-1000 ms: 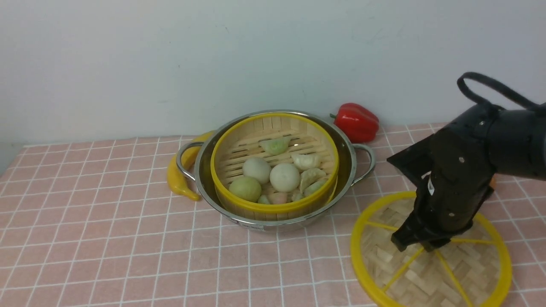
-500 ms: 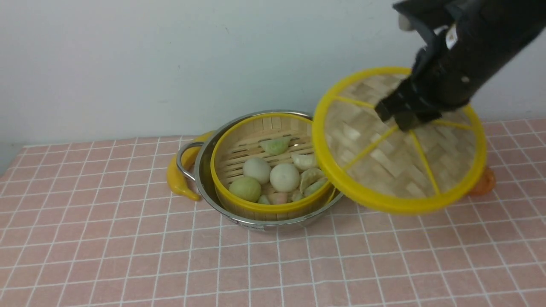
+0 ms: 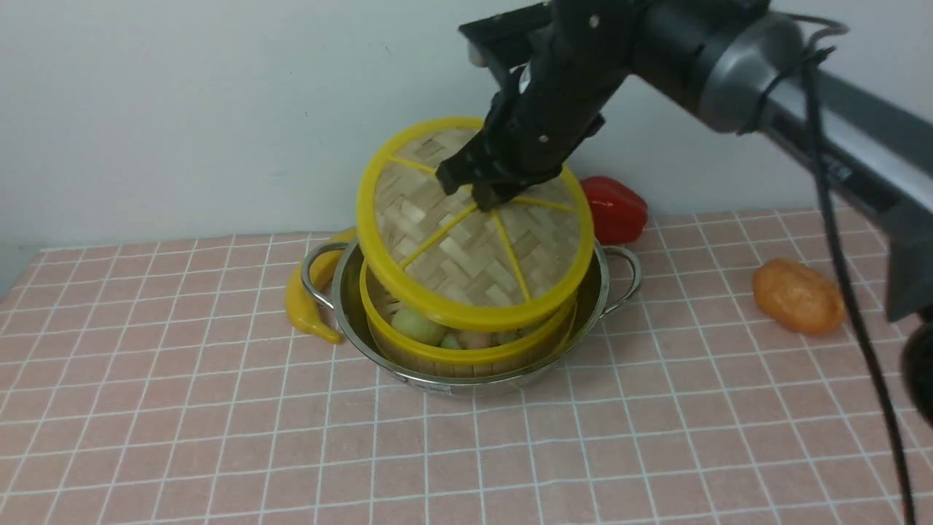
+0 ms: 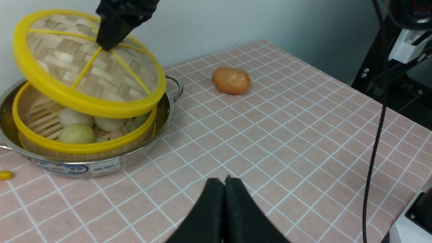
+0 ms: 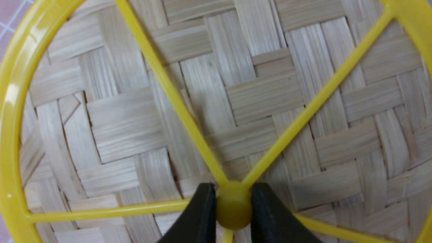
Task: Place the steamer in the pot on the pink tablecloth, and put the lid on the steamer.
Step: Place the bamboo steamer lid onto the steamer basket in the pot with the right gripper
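1. Over the steamer [image 3: 466,354], the right gripper [image 3: 485,195] pinches the tilted lid [image 3: 474,255] by its hub.
2. The steamer sits in the pot [image 3: 599,292] on the cloth [image 3: 219,408].
3. The left gripper [image 4: 224,184] is closed, empty.

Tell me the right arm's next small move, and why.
Probably level the lid and lower it straight down: the right gripper holds its hub, and it hangs tilted just above the steamer, roughly centred, not seated yet.
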Available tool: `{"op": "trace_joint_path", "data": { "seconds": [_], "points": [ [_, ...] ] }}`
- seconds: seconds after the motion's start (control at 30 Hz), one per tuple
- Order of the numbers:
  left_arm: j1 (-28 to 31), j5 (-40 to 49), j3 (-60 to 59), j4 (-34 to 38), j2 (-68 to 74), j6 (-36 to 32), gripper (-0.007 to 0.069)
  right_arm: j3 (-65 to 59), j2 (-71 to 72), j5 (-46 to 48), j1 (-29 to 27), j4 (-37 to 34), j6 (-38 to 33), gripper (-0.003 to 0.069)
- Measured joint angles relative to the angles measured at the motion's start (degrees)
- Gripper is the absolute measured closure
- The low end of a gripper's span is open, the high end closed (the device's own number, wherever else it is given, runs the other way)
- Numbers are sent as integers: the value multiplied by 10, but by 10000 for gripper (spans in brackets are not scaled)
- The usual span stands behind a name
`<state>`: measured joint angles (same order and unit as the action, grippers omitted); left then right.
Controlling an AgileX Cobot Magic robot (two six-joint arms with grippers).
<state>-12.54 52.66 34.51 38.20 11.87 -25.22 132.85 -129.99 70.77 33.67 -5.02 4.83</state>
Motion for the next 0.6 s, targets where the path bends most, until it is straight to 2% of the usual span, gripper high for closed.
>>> {"op": "trace_joint_path", "data": {
  "seconds": [0.6],
  "points": [
    [0,17,0,-2,0,-2,647,26,-64,2,8,22,6,513]
  ]
}}
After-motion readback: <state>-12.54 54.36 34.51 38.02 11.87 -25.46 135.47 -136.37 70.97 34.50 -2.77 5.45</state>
